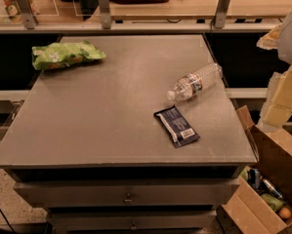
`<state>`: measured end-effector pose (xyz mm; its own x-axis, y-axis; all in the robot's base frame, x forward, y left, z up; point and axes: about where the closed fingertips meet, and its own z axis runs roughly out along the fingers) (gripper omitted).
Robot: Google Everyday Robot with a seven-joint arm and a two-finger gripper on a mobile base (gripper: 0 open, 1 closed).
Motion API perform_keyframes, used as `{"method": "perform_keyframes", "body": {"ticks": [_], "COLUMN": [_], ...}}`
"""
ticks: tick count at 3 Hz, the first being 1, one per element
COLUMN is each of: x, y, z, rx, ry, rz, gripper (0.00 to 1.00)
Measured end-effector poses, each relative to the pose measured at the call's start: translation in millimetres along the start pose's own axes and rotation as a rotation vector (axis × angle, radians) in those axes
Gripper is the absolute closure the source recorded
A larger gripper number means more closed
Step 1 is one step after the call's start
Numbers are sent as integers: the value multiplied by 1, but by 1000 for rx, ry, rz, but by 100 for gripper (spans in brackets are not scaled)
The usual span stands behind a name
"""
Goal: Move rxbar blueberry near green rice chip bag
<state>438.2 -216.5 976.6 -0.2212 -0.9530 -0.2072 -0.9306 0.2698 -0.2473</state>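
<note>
gripper (282,101) parked at right frame edge, beside counter (87,130); open or closed: cannot tell. rxbar blueberry (177,126) flat on counter, left of gripper, near front-right, long axis diagonal. green rice chip bag (67,55) much farther left, far corner, well apart.

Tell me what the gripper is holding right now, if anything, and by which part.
Nothing, as far as shows. The gripper hangs at the far right, off the table, and the rxbar blueberry lies flat on it, untouched.
</note>
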Motion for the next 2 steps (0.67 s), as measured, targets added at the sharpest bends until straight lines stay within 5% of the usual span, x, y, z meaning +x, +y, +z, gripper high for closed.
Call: {"method": "perform_keyframes", "body": {"ticks": [2], "x": [-4], "y": [-1], "z": [2], "rx": [12], "ry": [-10], "rz": [14], "gripper": [0]}}
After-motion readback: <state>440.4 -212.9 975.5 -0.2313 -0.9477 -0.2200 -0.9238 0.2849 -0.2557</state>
